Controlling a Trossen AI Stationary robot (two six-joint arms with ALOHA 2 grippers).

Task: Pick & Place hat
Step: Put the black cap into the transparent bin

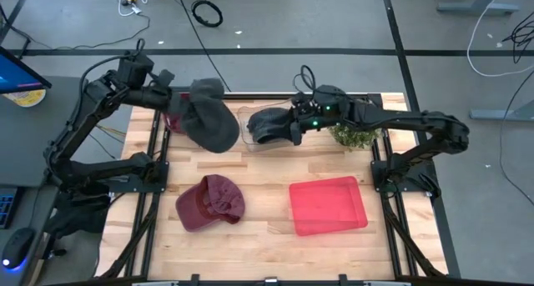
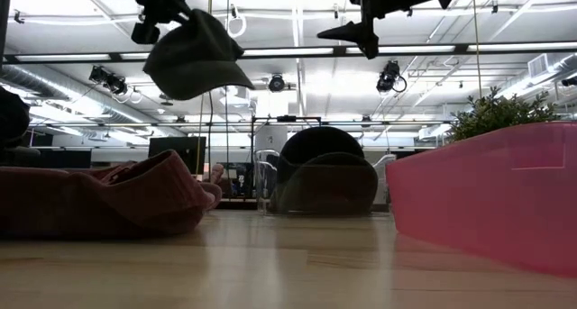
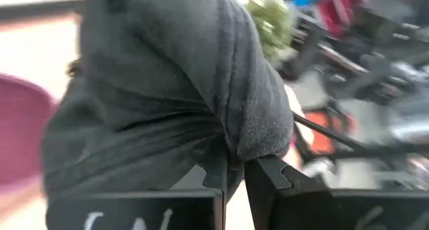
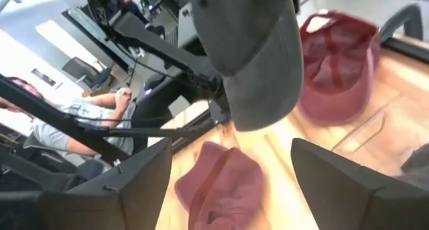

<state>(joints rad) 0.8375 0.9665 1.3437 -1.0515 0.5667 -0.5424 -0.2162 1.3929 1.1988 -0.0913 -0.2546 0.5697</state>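
Landmark: the pink tray [image 1: 327,206], lying on the wooden table [image 1: 267,165] at its front right.

Surroundings:
- A maroon cap [image 1: 210,202] lies flat on the table just left of the tray, apart from it.
- A black cap [image 1: 269,124] sits in a clear holder [image 2: 267,178] behind the tray, toward the table's far edge.
- A small green plant [image 1: 353,137] stands behind the tray, right of the black cap.
- A second maroon cap [image 4: 338,62] shows in the right wrist view, lying on the wood beyond the grey hat's brim.
- A seated person [image 4: 84,119] is visible in the room beyond the table.

Task item: the grey hat [image 1: 209,115] hangs clear of the table, behind and left of the tray, well above the maroon cap.

Arm pose:
- Left gripper [image 3: 234,171]: raised at the far left, fingers clamped on the grey hat's fabric.
- Right gripper [image 4: 228,173]: stretched leftward over the black cap, fingers spread apart and holding nothing.
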